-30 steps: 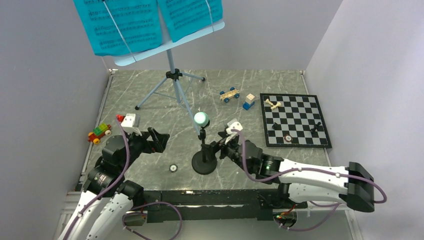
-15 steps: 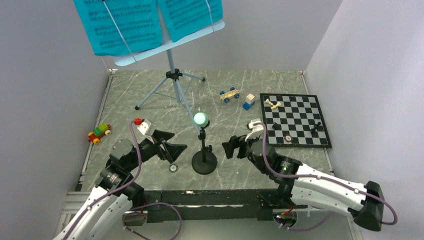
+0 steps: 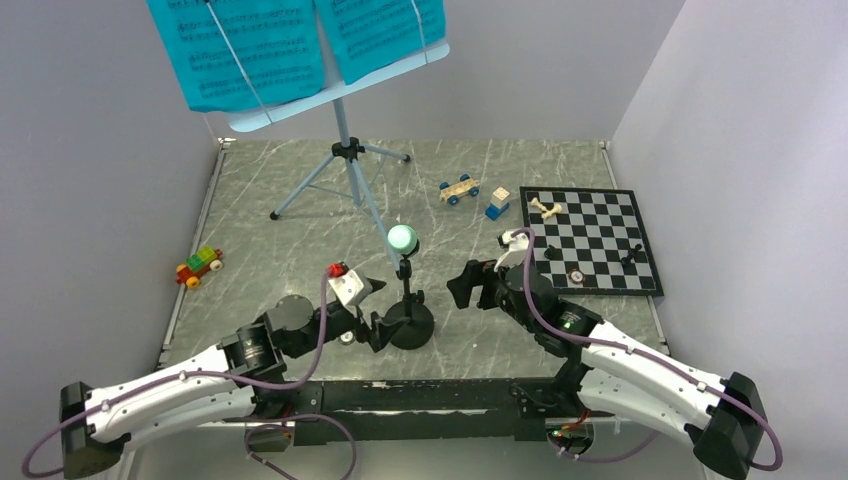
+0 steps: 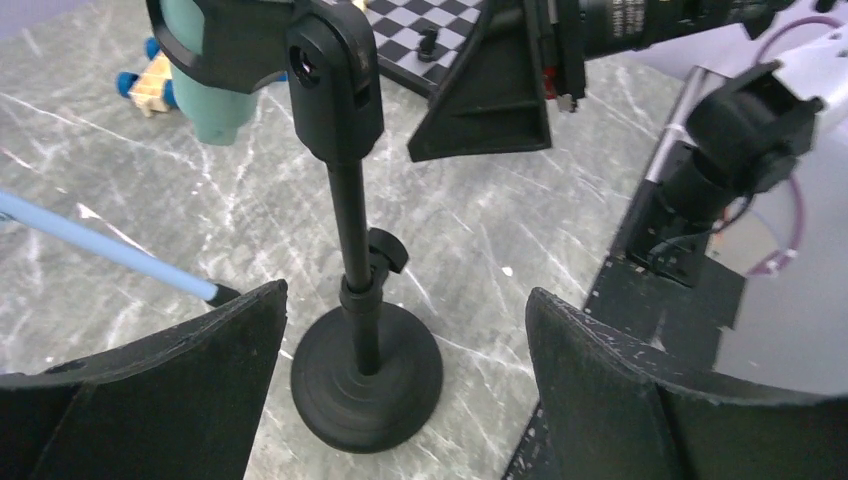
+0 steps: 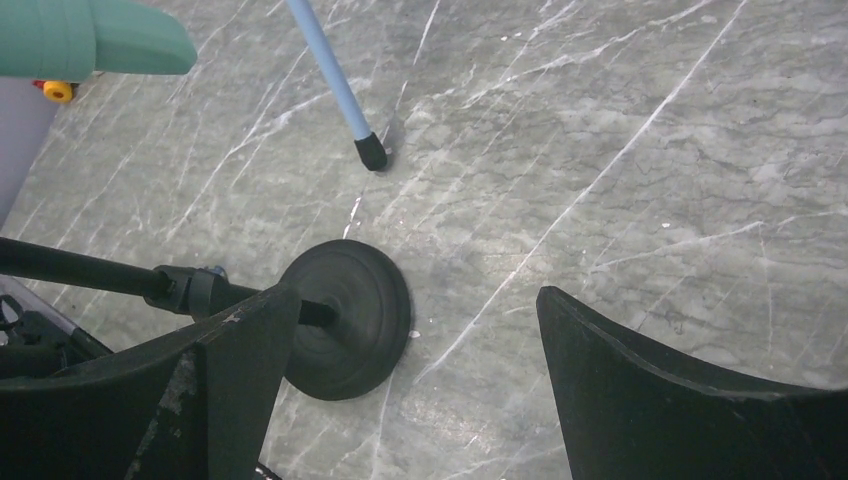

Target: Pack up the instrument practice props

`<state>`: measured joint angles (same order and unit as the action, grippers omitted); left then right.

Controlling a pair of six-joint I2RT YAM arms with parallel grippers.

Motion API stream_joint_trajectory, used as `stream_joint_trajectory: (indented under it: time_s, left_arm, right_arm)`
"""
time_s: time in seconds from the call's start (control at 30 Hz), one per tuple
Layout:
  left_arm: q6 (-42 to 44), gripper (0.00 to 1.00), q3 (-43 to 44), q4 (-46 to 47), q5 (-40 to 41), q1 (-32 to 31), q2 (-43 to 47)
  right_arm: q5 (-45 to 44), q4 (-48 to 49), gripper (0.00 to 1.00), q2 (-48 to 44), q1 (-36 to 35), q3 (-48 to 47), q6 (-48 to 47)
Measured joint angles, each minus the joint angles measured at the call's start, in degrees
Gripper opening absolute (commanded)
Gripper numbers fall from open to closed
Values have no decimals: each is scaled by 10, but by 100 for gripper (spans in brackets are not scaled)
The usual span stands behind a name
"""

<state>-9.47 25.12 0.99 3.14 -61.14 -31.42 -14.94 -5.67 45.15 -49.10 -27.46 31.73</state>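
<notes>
The black microphone stand [image 3: 409,325] stands upright on its round base, with the mint-green microphone [image 3: 403,238] clipped on top. My left gripper [image 3: 376,322] is open, at the stand's left side. In the left wrist view the base [image 4: 367,375] lies between its fingers, untouched. My right gripper [image 3: 463,286] is open, a little to the right of the stand. The right wrist view shows the base [image 5: 350,320] beside its left finger. The pale-blue music stand [image 3: 345,150] stands at the back. It holds turquoise music sheets [image 3: 240,45].
A chessboard [image 3: 590,240] with a few pieces lies at the right. A wooden toy car [image 3: 459,189] and a block [image 3: 497,204] sit left of it. A coloured toy vehicle [image 3: 199,265] is at the left. A music stand leg [image 5: 335,80] ends near the microphone stand.
My left gripper has swung right toward the microphone stand's pole. My right gripper has drawn back from the stand's pole to the right. Both have stayed open.
</notes>
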Motion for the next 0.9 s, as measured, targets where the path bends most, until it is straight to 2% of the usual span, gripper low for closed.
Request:
stream_joint_trajectory:
  time_s: [0.13, 0.33, 0.73, 0.9]
  left_arm:
    - [20, 83, -4, 49, 86, -34, -35]
    - [30, 71, -23, 124, 173, -38, -70]
    - [37, 63, -21, 210, 178, -38, -156]
    - [43, 41, -13, 222, 177, -38, -179]
  right_arm:
    - [3, -5, 94, 0, 1, 0, 0]
    - [3, -18, 94, -5, 2, 0, -2]
    - [3, -22, 94, -18, 3, 0, -7]
    - [7, -23, 93, -17, 3, 0, -13]
